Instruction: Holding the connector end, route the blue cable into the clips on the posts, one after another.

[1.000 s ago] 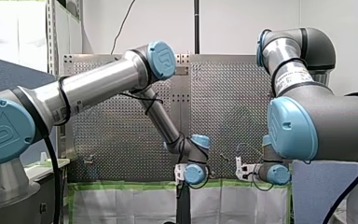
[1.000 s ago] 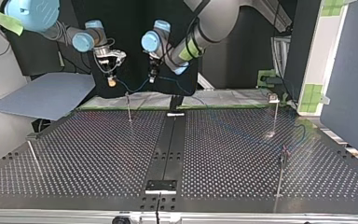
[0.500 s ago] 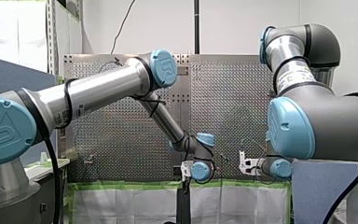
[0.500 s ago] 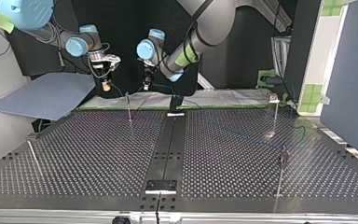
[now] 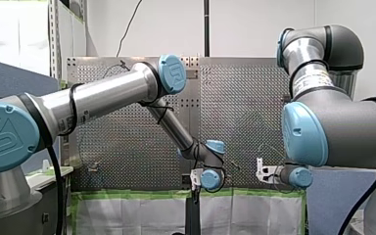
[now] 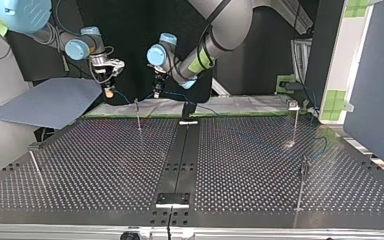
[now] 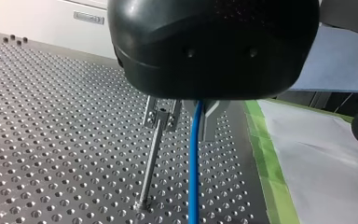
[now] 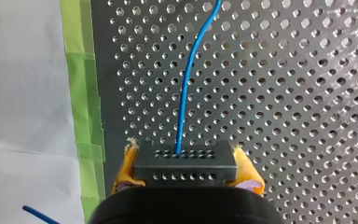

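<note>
My right gripper [image 8: 186, 179], with yellow pads, is shut on the black connector block [image 8: 185, 163]. The blue cable [image 8: 185, 98] runs straight ahead out of the block. In the top view this gripper [image 6: 109, 91] hangs at the far left, above the table's back edge. The cable [image 6: 130, 100] sags from it across to my left gripper [image 6: 156, 92]. My left gripper [image 7: 193, 119] is shut on the blue cable [image 7: 194, 172], which drops from between its fingers. A thin post with a clip [image 7: 161, 112] stands just beside those fingers and shows as the back left post [image 6: 138, 114].
Two more posts [image 6: 295, 122] [image 6: 302, 182] stand at the top view's right, with cable trailing past them. A leaning post [image 6: 35, 167] is at the left. A blue sheet [image 6: 50, 102] lies off the table's left corner. Green tape [image 8: 81, 93] edges the perforated table [image 6: 105, 165].
Both grippers have moved toward the top view's left, my right one further, carrying the connector. The cable between them stays slack. My left gripper now hangs near the back left post.
</note>
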Available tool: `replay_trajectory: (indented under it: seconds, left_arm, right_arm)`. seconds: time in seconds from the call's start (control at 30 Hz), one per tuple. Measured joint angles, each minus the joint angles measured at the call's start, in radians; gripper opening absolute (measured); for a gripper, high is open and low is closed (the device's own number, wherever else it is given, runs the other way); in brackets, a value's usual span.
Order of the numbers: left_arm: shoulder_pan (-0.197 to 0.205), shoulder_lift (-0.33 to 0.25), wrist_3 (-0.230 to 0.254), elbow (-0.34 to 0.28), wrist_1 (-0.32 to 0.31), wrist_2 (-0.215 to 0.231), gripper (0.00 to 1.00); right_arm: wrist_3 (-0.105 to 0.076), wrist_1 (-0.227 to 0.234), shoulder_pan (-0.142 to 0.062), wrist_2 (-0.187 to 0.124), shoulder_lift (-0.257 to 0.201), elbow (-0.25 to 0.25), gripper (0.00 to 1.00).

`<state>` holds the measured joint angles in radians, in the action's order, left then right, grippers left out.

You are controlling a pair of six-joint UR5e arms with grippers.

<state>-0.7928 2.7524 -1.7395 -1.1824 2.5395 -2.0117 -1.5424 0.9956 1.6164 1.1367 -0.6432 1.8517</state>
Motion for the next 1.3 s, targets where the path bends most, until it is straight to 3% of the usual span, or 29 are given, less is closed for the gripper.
replay_trajectory:
  seconds: [0.23, 0.57, 0.87, 1.3]
  left_arm:
    - [-0.004, 0.000, 0.000, 0.000, -0.004, 0.010, 0.01]
    - [-0.004, 0.001, -0.001, 0.000, -0.011, 0.030, 0.01]
    - [-0.008, 0.018, -0.012, 0.029, -0.012, 0.051, 0.01]
    - [-0.006, 0.056, -0.066, 0.116, -0.015, 0.047, 0.01]
  right_arm:
    - [-0.014, 0.013, -0.020, -0.006, 0.006, 0.000, 0.00]
    - [-0.051, 0.061, -0.051, -0.022, 0.024, -0.002, 0.00]
    - [-0.064, 0.072, -0.061, -0.032, 0.027, -0.001, 0.00]
    - [-0.064, 0.073, -0.065, -0.042, 0.028, -0.003, 0.00]
